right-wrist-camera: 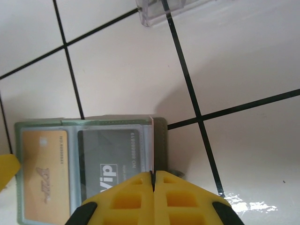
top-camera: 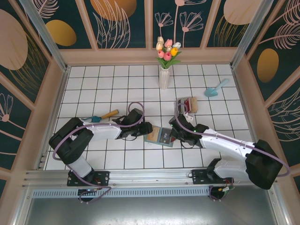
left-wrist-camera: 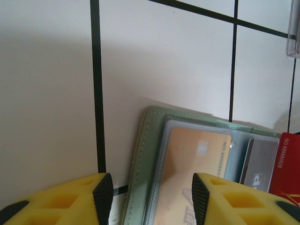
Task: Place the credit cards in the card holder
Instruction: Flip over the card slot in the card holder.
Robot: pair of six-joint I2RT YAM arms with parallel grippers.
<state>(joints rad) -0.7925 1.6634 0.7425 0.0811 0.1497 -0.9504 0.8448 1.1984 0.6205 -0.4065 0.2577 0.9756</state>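
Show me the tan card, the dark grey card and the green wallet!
Tan plastic card [right-wrist-camera: 44, 173]: right wrist view, its middle.
Dark grey plastic card [right-wrist-camera: 110, 150]: right wrist view, above its Vip lettering.
Grey-green folding wallet [left-wrist-camera: 149, 154]: left wrist view, its left border.

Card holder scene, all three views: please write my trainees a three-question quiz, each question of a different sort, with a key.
1. True or false: the left gripper has its yellow fingers pressed shut.
2. Multiple choice: which card lies beside the tan plastic card inside the open grey-green folding card holder?
A. a dark grey plastic card marked Vip
B. a blue card
C. a white card
3. Short answer: what is the right gripper shut on?

Key
1. False; its fingers stand apart, over the holder's edge.
2. A
3. A thin red plastic card, seen edge-on from the right wrist.
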